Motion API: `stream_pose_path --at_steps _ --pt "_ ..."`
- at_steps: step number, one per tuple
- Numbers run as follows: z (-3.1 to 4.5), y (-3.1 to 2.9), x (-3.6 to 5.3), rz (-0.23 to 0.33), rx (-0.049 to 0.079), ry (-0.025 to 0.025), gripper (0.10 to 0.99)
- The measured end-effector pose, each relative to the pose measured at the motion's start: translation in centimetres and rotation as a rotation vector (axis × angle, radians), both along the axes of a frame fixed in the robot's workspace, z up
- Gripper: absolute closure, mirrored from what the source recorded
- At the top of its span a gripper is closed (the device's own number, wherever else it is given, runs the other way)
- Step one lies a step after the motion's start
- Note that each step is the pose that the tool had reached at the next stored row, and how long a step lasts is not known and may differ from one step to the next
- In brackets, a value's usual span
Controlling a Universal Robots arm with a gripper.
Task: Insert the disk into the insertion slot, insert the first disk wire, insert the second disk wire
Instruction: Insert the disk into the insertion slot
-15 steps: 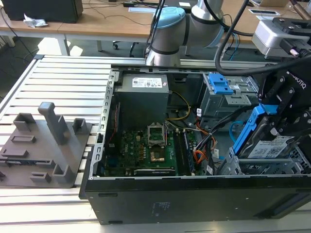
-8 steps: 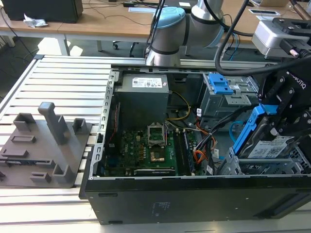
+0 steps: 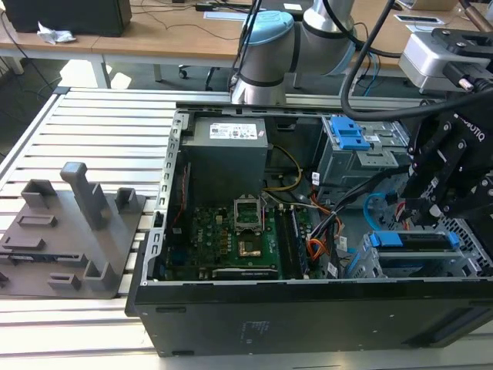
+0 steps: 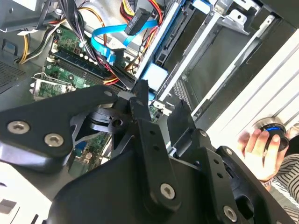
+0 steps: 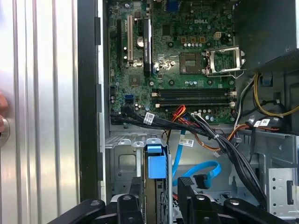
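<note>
Exterior view, table: a big silver table (image 3: 92, 123) with long grooves holds everything.
Computer box: a black computer box (image 3: 308, 316) lies open on the table, and the green board (image 3: 239, 231) shows inside it.
Slot: the grey metal cage (image 3: 471, 258) sits in the box's near corner, at the exterior view's right.
Disk: the disk (image 3: 412, 240) in its blue frame is already inside that cage. Its blue end shows at the cage mouth in the first wrist view.
Gripper: the black gripper (image 3: 431, 216) hangs right over the disk. In the first wrist view its two fingers (image 5: 128, 207) stand apart, one on each side of the blue end, and they hold nothing that I can see.
Wire: a blue wire (image 5: 205, 167) curls beside the cage.
Plug: its black plug (image 5: 201, 181) looks loose, joined to nothing.
Done: the disk is in the slot, I think.
Left: both wires, as far as I can tell.
</note>
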State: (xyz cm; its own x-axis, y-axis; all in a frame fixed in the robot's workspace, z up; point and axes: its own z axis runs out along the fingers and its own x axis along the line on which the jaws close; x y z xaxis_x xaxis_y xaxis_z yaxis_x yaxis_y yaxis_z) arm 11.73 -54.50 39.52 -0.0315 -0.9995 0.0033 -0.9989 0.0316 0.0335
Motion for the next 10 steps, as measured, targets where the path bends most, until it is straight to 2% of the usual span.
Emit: stream_pose_path --at_steps 4,6,7,8,10 --pt "-0.02 0.00 0.00 0.000 0.000 0.0000 0.663" --pt "-0.03 0.00 0.00 0.000 0.000 0.0001 0.792" --pt "-0.03 0.00 0.00 0.000 0.000 0.0000 0.792" --pt "-0.04 0.00 0.00 0.000 0.000 0.0000 0.973" --pt "-0.05 0.00 0.00 0.000 0.000 0.0000 0.980"
